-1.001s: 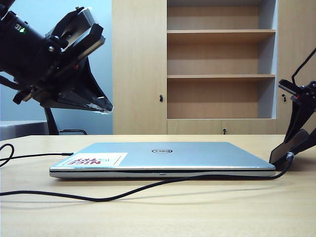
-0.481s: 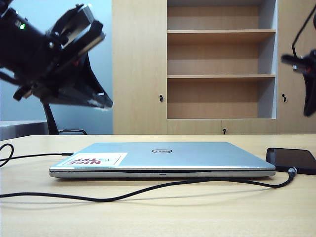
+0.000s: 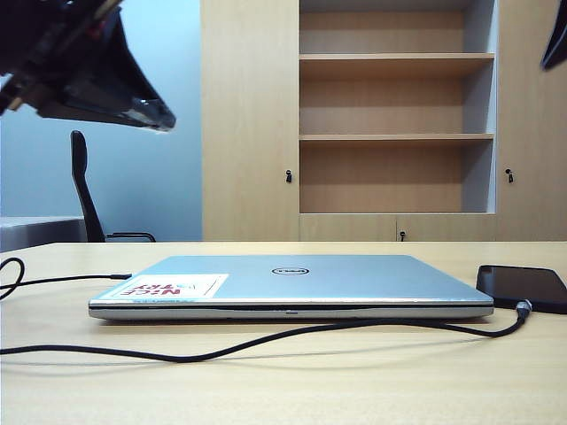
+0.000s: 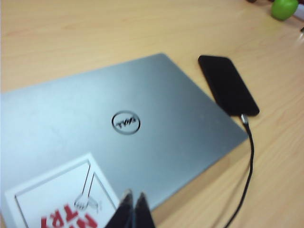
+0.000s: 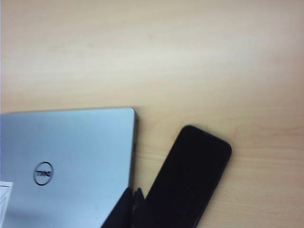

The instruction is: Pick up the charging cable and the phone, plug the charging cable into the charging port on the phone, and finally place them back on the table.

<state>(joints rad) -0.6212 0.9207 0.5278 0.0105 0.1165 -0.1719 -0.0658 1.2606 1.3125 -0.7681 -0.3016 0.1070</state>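
Lying flat on table (image 3: 354, 381), phone (image 3: 523, 288) sits just beside closed silver laptop (image 3: 292, 283), charging cable (image 3: 266, 338) plugged into its near short edge, cord trailing across table in front of laptop. Left gripper (image 4: 133, 204) up high over laptop, fingers pinched together, empty. Right gripper (image 5: 133, 197) above phone/laptop corner, fingers clenched, holding nothing.

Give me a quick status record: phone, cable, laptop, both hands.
phone: flat on the table, right of the laptop
cable: plugged into the phone's near end, runs along the table in front of the laptop
laptop: closed, between the two arms
left hand: shut, empty, raised over the laptop's sticker corner
right hand: shut, empty, raised above the phone and laptop edge
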